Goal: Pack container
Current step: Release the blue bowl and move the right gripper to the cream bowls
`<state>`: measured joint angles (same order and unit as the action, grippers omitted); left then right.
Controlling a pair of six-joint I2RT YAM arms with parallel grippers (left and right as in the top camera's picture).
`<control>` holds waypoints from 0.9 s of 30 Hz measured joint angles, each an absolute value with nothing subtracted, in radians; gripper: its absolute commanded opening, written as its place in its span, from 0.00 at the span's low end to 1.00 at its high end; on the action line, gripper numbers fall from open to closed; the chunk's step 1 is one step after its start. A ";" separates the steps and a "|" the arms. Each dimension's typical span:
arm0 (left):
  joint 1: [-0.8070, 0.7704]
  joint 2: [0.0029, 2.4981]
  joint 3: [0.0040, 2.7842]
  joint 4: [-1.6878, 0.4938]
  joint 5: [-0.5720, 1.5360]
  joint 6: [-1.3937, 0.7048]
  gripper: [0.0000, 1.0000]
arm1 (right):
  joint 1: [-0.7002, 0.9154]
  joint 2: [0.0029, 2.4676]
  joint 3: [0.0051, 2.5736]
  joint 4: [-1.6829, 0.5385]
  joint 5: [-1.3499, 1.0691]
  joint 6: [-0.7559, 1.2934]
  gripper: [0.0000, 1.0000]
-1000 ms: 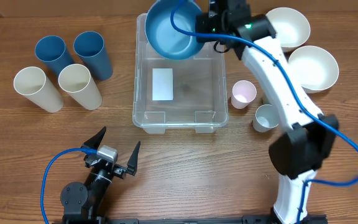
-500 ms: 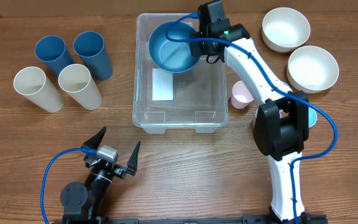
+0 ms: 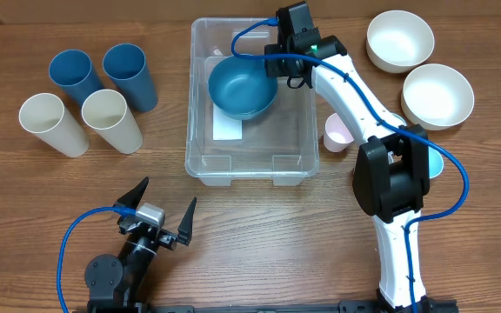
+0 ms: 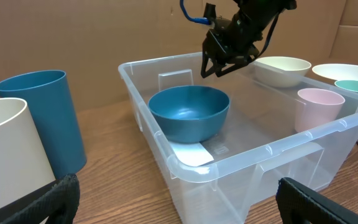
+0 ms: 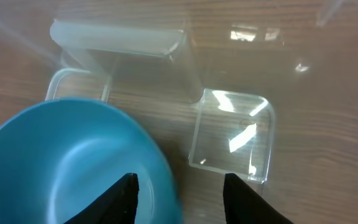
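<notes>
Two wide-spread fingers of the left gripper (image 3: 169, 191) hang empty at the table's near edge, no threat. Beyond, the clear container (image 3: 272, 143) rests mid-table with the blue bowl (image 3: 243, 88) upright on its floor, overlapping the white label (image 3: 227, 130). The right gripper (image 5: 179, 180) hovers at the bowl's far-right rim, fingers parted and gripping nothing, but the rim lies between them. Lifting slantwise could hook that rim and tip the bowl. A wide swing might clip the container wall or the pink cup (image 3: 339, 130) just outside.

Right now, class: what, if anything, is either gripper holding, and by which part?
Nothing. The right gripper hangs open just above the blue bowl's rim; the left gripper is open too.
</notes>
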<state>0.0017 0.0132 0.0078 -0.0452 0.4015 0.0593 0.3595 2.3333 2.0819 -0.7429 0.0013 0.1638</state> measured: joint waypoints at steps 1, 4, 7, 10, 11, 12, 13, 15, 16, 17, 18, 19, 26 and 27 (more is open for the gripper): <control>0.002 0.013 0.008 -0.045 0.402 0.059 1.00 | 0.360 2.333 2.086 -0.762 0.001 0.164 0.47; 0.002 0.013 0.008 -0.045 0.402 0.059 1.00 | 0.360 2.333 2.140 -0.862 0.001 0.163 0.52; 0.002 0.013 0.008 -0.045 0.402 0.059 1.00 | 0.360 2.328 2.263 -1.002 0.001 0.164 0.49; 0.002 0.013 0.008 -0.045 0.402 0.059 1.00 | 0.360 2.298 2.339 -1.134 -0.002 0.164 0.43; 0.002 0.013 0.008 -0.045 0.402 0.059 1.00 | 0.360 2.276 2.351 -1.176 -0.009 0.165 0.41; 0.002 0.013 0.008 -0.045 0.402 0.059 1.00 | 0.360 2.258 2.357 -1.202 -0.018 0.170 0.40; 0.002 0.013 0.008 -0.045 0.402 0.059 1.00 | 0.360 2.240 2.358 -1.232 -0.027 0.176 0.40; 0.002 0.013 0.008 -0.045 0.402 0.059 1.00 | 0.358 2.211 2.358 -1.246 -0.030 0.190 0.40; 0.002 0.013 0.008 -0.045 0.402 0.059 1.00 | 0.353 2.200 2.358 -1.246 -0.029 0.199 0.41; 0.002 0.013 0.008 -0.045 0.402 0.059 1.00 | 0.343 2.190 2.358 -1.245 -0.028 0.208 0.46; 0.002 0.013 0.008 -0.045 0.402 0.059 1.00 | 0.326 2.181 2.358 -1.245 -0.026 0.213 0.51; 0.002 0.013 0.008 -0.045 0.402 0.059 1.00 | 0.273 2.167 2.358 -1.243 -0.018 0.232 0.54; 0.002 0.013 0.008 -0.045 0.402 0.059 1.00 | -0.069 2.160 2.359 -1.145 0.012 0.303 0.57; 0.002 0.013 0.008 -0.045 0.402 0.059 1.00 | -0.097 2.161 2.359 -1.136 0.015 0.308 0.57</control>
